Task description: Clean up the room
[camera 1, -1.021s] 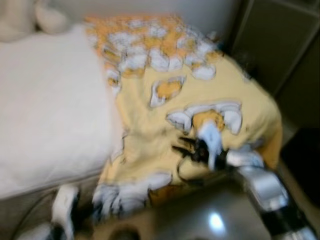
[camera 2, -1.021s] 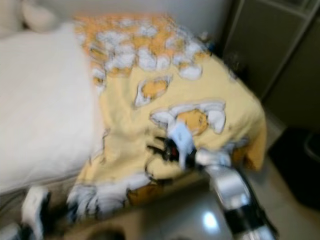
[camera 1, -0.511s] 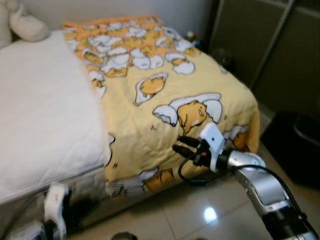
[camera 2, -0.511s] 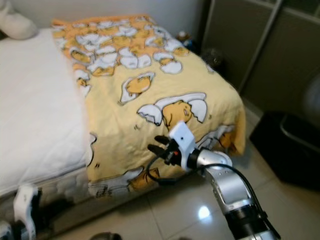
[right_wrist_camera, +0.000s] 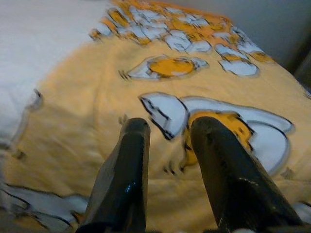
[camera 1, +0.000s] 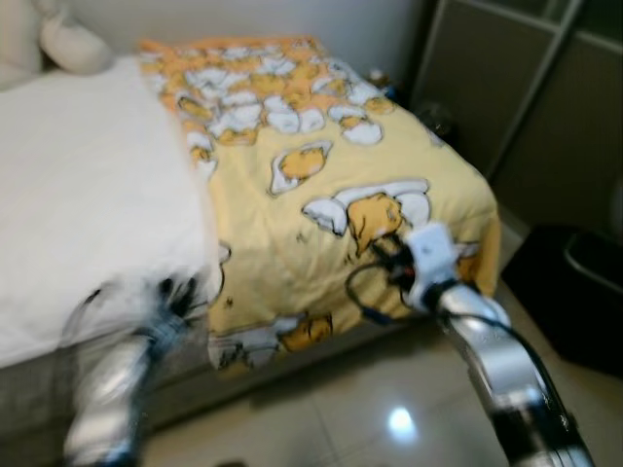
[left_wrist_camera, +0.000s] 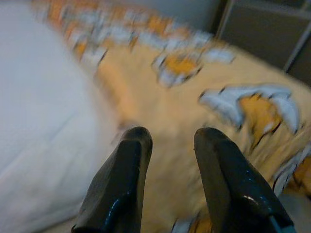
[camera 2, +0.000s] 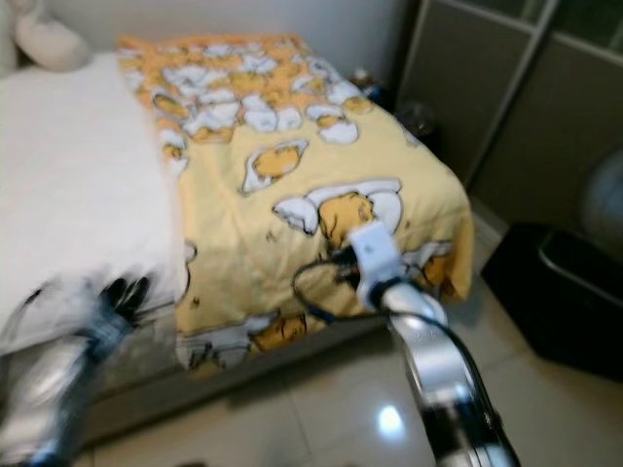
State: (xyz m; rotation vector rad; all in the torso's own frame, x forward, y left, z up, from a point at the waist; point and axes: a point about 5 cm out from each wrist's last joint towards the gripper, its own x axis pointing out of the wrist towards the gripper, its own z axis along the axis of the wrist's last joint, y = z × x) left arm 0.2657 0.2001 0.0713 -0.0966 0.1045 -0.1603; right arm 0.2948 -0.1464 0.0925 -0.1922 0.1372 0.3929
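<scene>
Yellow blanket's near left corner dropped; left pincer [camera 1: 178, 295] newly raised, right pincer [camera 1: 384, 255] nearer, both narrowly parted.

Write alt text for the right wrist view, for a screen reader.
The right claw, its two black fingers a little apart and holding nothing, points at a yellow blanket printed with white and orange egg cartoons. The blanket lies spread over a bed, with a white sheet beside it.

Silver arms, white wrist block, looping black cable, glossy black two-fingered right pincer [right_wrist_camera: 167, 131]
</scene>
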